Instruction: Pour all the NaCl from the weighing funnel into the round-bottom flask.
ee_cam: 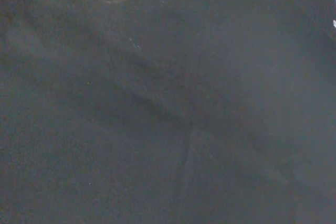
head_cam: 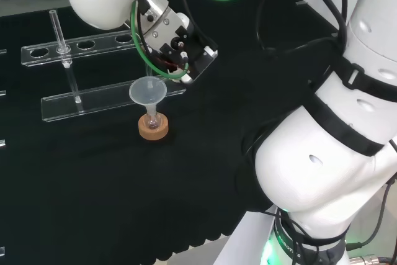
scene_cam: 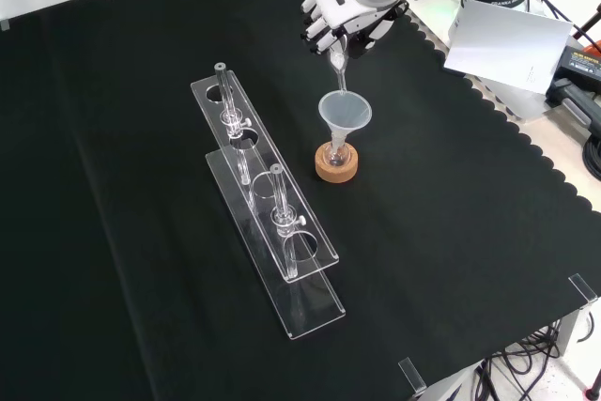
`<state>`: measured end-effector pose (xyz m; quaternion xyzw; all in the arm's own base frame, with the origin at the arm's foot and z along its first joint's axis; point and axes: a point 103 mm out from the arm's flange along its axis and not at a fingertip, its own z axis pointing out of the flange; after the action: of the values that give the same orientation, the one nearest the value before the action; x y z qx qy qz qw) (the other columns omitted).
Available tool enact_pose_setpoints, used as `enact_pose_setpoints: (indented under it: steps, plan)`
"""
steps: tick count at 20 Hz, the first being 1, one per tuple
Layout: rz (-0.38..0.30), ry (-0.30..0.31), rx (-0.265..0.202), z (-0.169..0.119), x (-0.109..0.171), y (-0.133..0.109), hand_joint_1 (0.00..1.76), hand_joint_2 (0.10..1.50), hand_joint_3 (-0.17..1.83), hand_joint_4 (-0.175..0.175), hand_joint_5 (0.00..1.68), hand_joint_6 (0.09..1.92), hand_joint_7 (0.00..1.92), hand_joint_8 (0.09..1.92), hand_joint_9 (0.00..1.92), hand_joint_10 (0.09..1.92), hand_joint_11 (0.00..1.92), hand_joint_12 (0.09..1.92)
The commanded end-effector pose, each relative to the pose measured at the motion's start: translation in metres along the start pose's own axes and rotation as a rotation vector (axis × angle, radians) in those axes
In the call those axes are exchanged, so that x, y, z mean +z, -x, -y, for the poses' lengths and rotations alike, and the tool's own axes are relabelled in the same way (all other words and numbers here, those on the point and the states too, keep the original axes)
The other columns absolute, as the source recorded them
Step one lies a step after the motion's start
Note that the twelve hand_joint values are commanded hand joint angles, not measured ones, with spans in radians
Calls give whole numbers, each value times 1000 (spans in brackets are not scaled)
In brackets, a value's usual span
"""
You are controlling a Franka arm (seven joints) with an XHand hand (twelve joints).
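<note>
I read the small clear glass weighing funnel [scene_cam: 338, 60] as tipped steeply, its narrow end pointing down into the mouth of a wide clear conical funnel [scene_cam: 345, 112] just below it. That wide funnel sits in the neck of the small clear round-bottom flask [scene_cam: 336, 153], which rests upright on a round cork ring stand [scene_cam: 336, 169]. Whether any salt remains in the weighing funnel, or how much has reached the flask, I cannot make out from here.

The black and white hand [scene_cam: 331, 18] has its fingers curled round the upper part of the weighing funnel, pinching it from above in the front view; in the head view the hand [head_cam: 166, 34] hangs just above and to the right of the conical funnel [head_cam: 147, 92].

My judgement: the pour is under way or near its end, with the tilt already steep. What is left is to make sure the weighing funnel is empty.

Beside the flask on the black cloth tabletop [scene_cam: 470, 232] stands a clear acrylic rack [scene_cam: 272, 218] carrying two slim glass pieces.
</note>
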<state>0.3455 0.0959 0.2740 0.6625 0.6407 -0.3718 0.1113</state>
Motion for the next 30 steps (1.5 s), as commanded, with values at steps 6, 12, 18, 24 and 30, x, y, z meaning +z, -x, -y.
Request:
enact_pose_setpoints:
  steps: [6,12,18,24,30]
  plan:
    - [42,1,6,0,-3,-1,1119,1044,-175,175,1364,377,749,579,1167,169,951,957]
    - [66,-5,12,-1,-7,-3,1119,1044,-175,175,1364,377,746,580,1166,166,952,956]
    - [96,-1,15,-1,-8,-4,1119,1044,-175,175,1365,376,743,580,1165,164,952,955]
    - [107,-10,13,-2,-7,-3,1120,1044,-175,175,1365,376,738,581,1163,161,952,954]
    - [119,-13,17,-3,-5,-1,1120,1044,-175,175,1365,376,735,581,1162,159,951,953]
